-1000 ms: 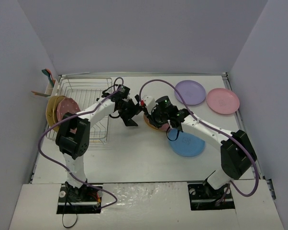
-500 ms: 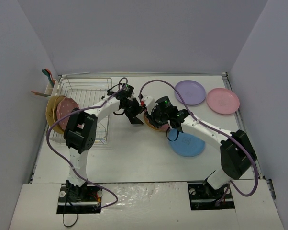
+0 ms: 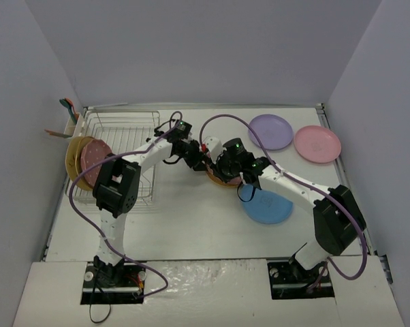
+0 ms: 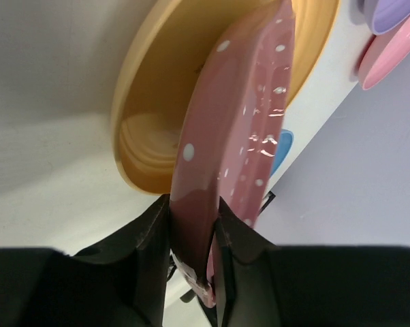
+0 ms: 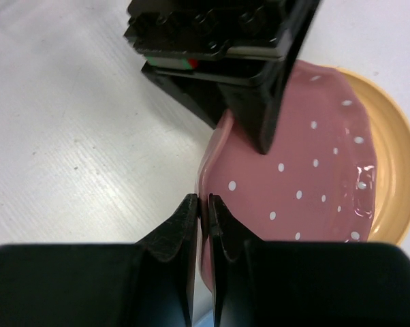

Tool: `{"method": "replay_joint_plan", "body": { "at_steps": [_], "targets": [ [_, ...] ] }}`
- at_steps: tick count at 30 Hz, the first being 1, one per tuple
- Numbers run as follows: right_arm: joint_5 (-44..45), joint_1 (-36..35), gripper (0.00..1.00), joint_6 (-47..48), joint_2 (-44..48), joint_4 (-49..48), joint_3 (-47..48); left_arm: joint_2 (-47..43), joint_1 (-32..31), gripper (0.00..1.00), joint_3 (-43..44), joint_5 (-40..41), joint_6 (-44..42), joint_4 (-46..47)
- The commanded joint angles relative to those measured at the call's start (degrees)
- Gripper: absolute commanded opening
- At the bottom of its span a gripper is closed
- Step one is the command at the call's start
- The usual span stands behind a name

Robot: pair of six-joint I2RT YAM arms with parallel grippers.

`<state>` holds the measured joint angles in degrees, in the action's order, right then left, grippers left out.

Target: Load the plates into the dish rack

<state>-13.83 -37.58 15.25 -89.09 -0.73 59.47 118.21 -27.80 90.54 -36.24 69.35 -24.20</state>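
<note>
Both left gripper and right gripper clamp the round dark-pink speckled plate; silver wire dish rack lies at frame left.

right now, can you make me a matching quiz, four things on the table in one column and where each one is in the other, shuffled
Things:
1. dotted pink plate
2. blue plate
3. lilac plate
4. dish rack

Places:
a. far side, next to the light pink plate
b. left side of the table
c. lying flat beside the right arm
d. pinched at the rim by the left gripper and the right gripper

Pairs: 1-d, 2-c, 3-a, 4-b
</note>
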Motion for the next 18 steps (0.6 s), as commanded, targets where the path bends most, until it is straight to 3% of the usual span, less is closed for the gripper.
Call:
{"method": "replay_joint_plan", "body": {
  "at_steps": [1, 7, 13, 16, 18],
  "targets": [
    [0.5, -0.2, 0.00, 0.5, 3.9, -5.2, 0.6, -1.5, -0.4, 0.15, 3.4, -2.3, 3.6, 4.7],
    [1.0, -0.1, 0.04, 0.0, 4.6, -4.8, 0.5, -2.1, -0.4, 0.00, 3.3, -2.6, 4.1, 5.4],
    [2.4, 0.1, 0.56, -2.0, 8.1, -1.6, 2.8, -4.4, -0.4, 0.00, 2.2, -2.6, 4.3, 7.6],
    [3.2, 0.2, 0.71, -3.0, 10.2, 0.9, 6.0, -6.4, -0.3, 0.00, 1.6, -1.9, 4.0, 8.3],
    [3.5, 0.3, 0.76, -3.9, 11.7, 4.4, 8.2, -7.3, -0.3, 0.00, 1.3, -1.8, 4.0, 9.5]
  ]
}}
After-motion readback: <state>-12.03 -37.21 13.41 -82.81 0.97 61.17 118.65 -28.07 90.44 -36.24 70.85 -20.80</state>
